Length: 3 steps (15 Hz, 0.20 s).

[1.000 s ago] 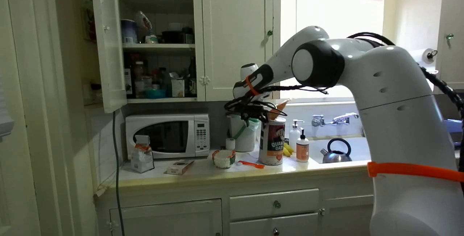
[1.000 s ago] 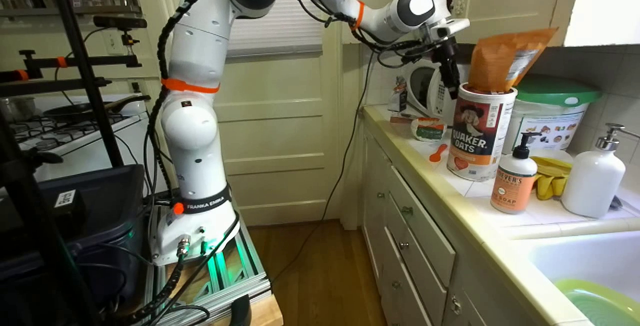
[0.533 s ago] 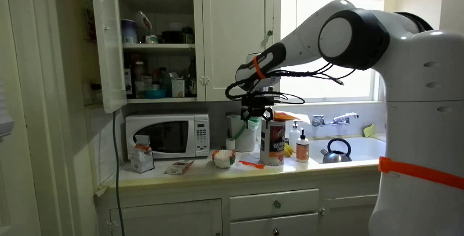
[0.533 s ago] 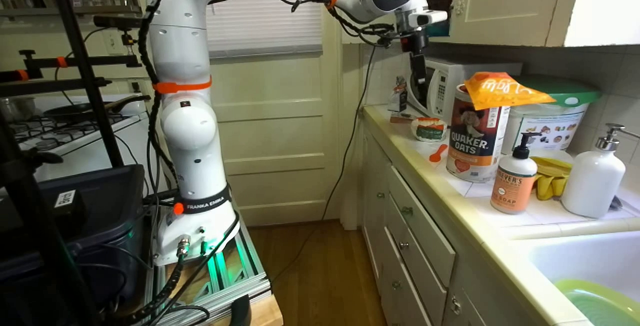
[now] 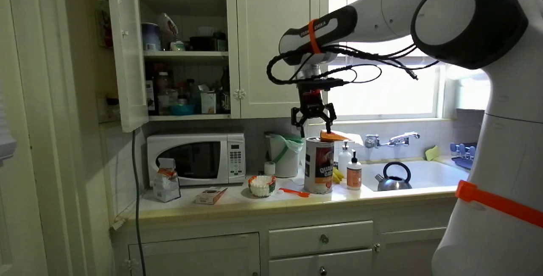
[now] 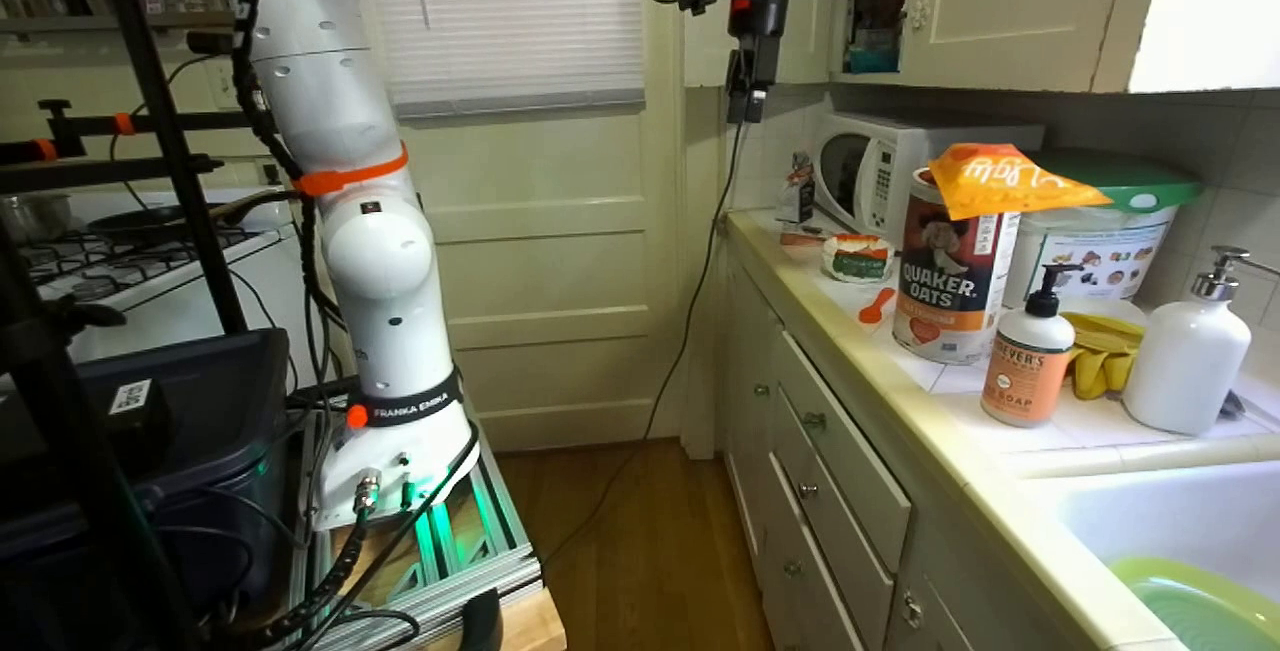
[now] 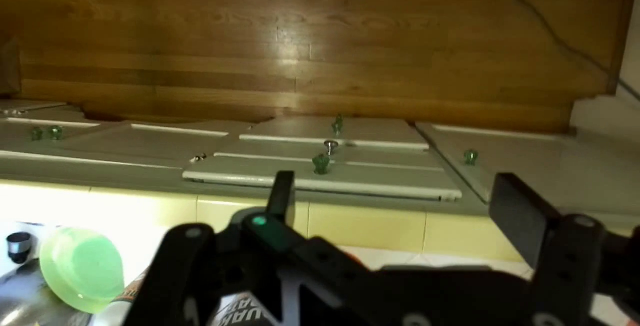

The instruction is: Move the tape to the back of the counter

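Pincer (image 5: pixel 315 133) spread wide, positioned higher than tabletop (image 5: pixel 244 203). White roll (image 5: pixel 269 168) stands far, between microwave (image 5: pixel 195 159) at left and Quaker Oats canister (image 5: pixel 319 168) at right.

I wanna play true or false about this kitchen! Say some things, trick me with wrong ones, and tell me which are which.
1. The orange bag lies on top of the Quaker Oats canister. True.
2. The orange bag is being carried. False: the claw is open and holds nothing.
3. The Quaker Oats canister is lying on its side. False: it stands upright on the counter.
4. The microwave is shut. True.
5. The Meyer's soap bottle has a black pump. True.
6. Every door up high is closed. False: an upper cabinet door hangs open.
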{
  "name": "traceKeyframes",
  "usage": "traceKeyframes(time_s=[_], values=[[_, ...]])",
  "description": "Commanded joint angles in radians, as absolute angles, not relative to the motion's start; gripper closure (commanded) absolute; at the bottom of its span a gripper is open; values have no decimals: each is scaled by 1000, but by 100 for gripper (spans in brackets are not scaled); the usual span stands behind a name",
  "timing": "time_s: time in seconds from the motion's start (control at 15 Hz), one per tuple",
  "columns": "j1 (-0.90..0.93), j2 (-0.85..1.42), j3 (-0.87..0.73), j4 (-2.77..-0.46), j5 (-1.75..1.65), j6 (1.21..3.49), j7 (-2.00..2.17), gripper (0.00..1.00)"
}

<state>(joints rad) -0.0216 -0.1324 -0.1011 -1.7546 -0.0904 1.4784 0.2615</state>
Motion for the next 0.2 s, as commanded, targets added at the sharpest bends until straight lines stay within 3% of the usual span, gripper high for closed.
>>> traceKeyframes(time_s=[0.0,0.13], values=[[-43,-140,-80,-1742,-88,1459,252,0],[-45,-139,-77,-1741,-89,1462,253,0]])
